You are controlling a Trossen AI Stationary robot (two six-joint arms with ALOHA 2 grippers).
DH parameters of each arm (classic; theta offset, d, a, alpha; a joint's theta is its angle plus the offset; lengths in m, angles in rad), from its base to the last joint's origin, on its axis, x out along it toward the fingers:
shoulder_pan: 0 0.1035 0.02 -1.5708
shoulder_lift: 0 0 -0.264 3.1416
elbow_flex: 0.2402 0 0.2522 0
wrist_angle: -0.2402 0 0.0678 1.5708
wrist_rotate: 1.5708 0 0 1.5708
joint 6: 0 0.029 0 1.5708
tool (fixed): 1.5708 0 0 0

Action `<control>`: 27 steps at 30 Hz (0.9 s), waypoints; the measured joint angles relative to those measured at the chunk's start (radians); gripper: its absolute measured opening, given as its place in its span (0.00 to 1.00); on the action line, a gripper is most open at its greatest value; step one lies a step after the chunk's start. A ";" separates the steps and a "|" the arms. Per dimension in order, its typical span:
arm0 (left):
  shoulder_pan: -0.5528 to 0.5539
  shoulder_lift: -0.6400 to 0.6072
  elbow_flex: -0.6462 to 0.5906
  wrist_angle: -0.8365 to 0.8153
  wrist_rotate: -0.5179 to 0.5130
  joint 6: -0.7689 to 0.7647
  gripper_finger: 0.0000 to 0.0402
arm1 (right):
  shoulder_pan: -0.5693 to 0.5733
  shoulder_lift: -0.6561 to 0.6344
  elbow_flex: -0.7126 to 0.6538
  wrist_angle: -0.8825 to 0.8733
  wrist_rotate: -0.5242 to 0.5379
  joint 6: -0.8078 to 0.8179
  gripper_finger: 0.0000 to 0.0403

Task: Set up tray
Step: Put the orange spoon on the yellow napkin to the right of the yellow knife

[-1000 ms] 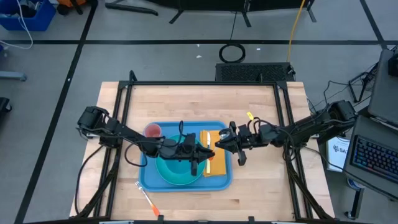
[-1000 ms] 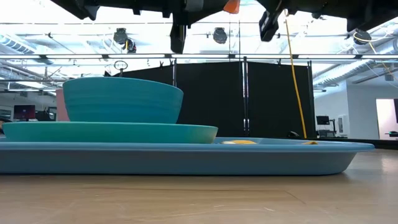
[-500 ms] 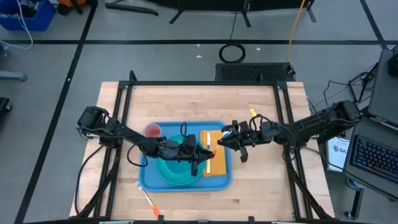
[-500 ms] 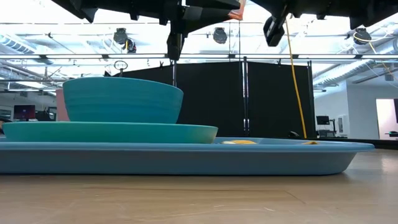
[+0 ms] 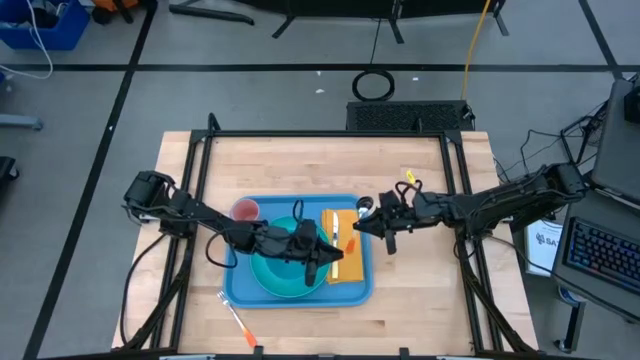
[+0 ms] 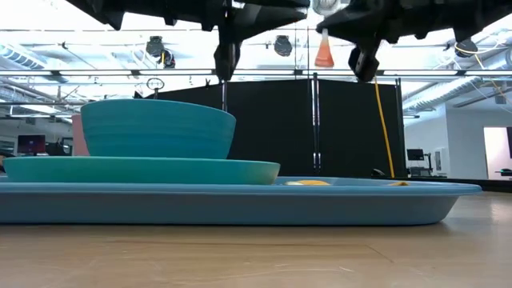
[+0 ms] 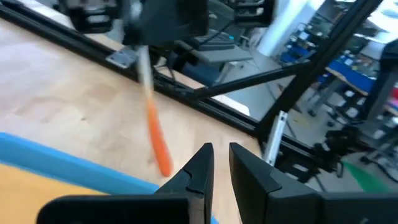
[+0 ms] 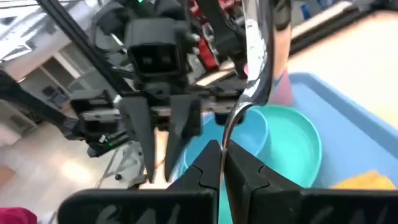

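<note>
Here, tray: the large flat blue plastic tray with rounded corners and a raised rim lies on the light wooden table, toward its near middle.
On the tray: a round cyan plate with a small round blue bowl on it, a pink cup at the far left corner, and a yellow-orange flat napkin on the right part.
Left gripper: the left gripper hovers over the tray between plate and napkin; its dark fingers stand a narrow slit apart with nothing between them.
Right gripper: the right gripper hangs above the tray's right far edge, fingers pressed together on a metal utensil with an orange handle, which dangles handle-down.
Utensil head: I cannot tell whether it is a spoon or a fork.
Outside the tray: a second orange-handled utensil lies on the table just beside the tray's near left corner.
</note>
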 joint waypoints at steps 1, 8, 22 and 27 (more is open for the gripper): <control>0.000 0.000 0.000 0.010 0.016 0.001 0.13 | -0.001 0.000 0.000 -0.013 -0.002 0.015 0.00; 0.000 -0.011 0.000 0.039 0.108 -0.015 0.13 | 0.000 0.008 -0.001 -0.088 -0.028 0.119 0.00; -0.024 -0.121 0.001 0.003 0.261 0.005 0.13 | -0.074 0.260 -0.008 -0.018 -0.143 0.241 0.00; -0.040 -0.142 0.000 0.008 0.261 0.016 0.13 | -0.127 0.348 -0.007 0.057 -0.210 0.281 0.00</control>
